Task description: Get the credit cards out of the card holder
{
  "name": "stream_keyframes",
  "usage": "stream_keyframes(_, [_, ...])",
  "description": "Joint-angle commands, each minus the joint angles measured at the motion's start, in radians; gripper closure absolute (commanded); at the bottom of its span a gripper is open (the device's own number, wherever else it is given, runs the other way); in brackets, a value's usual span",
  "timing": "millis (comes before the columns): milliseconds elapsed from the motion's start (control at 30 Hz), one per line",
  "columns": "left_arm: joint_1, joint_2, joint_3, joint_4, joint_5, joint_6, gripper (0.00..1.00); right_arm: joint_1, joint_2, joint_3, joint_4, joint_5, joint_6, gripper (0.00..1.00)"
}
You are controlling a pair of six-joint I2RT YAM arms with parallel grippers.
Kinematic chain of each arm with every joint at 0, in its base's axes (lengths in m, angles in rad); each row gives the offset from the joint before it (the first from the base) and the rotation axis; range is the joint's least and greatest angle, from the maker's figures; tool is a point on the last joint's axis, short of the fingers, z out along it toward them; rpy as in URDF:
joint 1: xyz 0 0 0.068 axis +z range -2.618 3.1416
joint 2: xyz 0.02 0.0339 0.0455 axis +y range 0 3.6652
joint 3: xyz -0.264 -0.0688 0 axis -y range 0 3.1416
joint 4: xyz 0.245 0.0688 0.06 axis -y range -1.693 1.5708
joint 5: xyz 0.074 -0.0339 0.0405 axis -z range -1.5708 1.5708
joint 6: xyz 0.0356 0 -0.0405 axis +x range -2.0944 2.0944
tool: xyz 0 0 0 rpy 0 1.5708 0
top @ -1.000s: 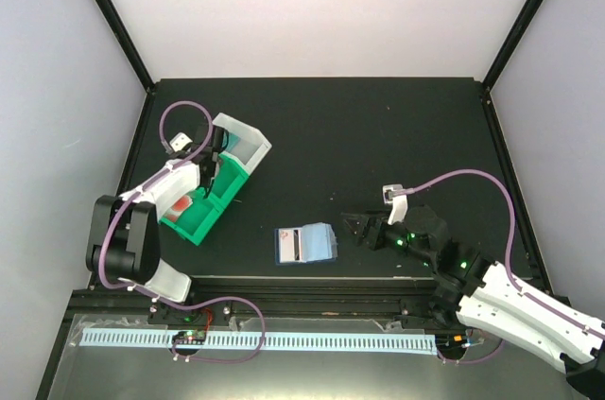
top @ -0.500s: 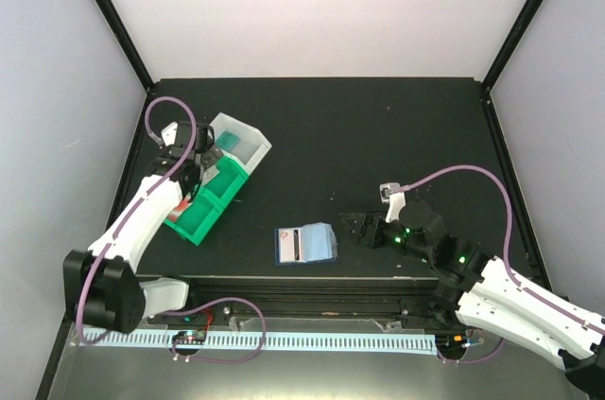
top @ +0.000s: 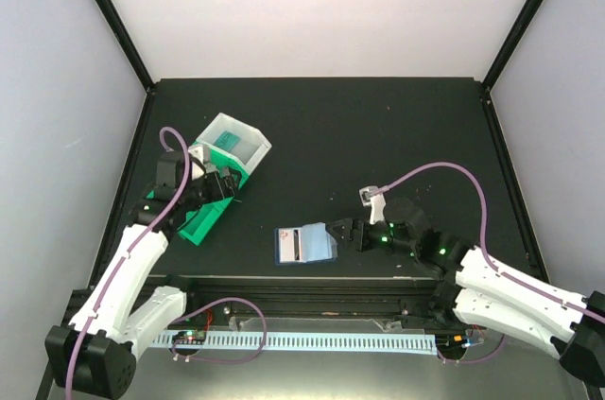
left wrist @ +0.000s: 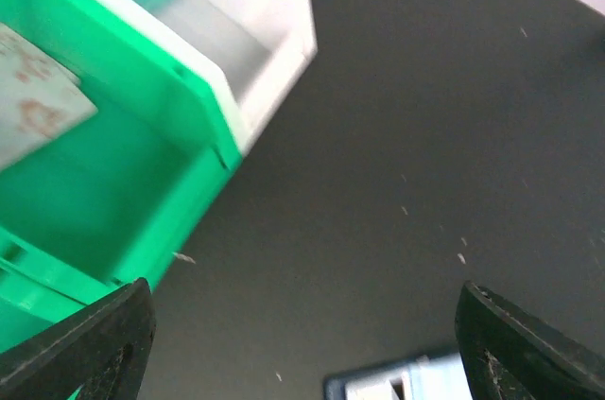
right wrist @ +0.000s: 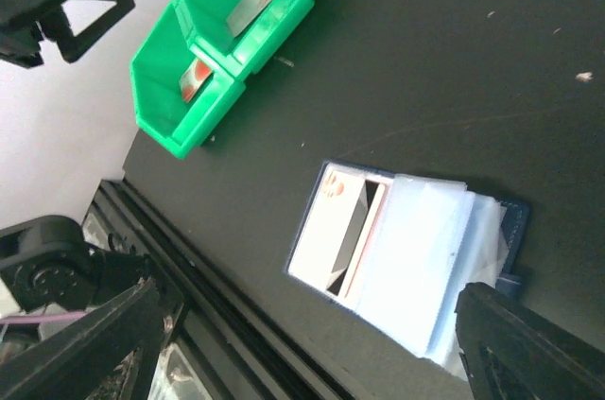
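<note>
The navy-blue folding card holder is lying open on the black counter beside the wide-open, empty right gripper, its thin pale plastic card likely sitting stiff and slippery in a soft pocket, best pinched by the exposed edge, the left gripper also gaping open.

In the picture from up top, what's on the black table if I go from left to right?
Green and white bins → card holder, lying open → right gripper. The left gripper overlaps the bins, so it's left out.
</note>
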Motion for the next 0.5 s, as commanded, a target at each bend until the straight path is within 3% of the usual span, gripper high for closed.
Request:
stream_keyframes(0, [0.006,-0.075,-0.084,0.041,0.279,0.022,0.13,0.000,0.050,-0.037,0.143,-0.096,0.012,0.20])
stream_keyframes(333, [-0.032,-0.089,-0.211,0.110,0.447,-0.067,0.30,0.002,0.281,-0.026,0.296,-0.170,0.077,0.69])
stream_keyframes(467, [-0.057,-0.106,-0.249,0.137,0.458,-0.093,0.32,0.003,0.391,0.003,0.319,-0.165,0.095,0.77])
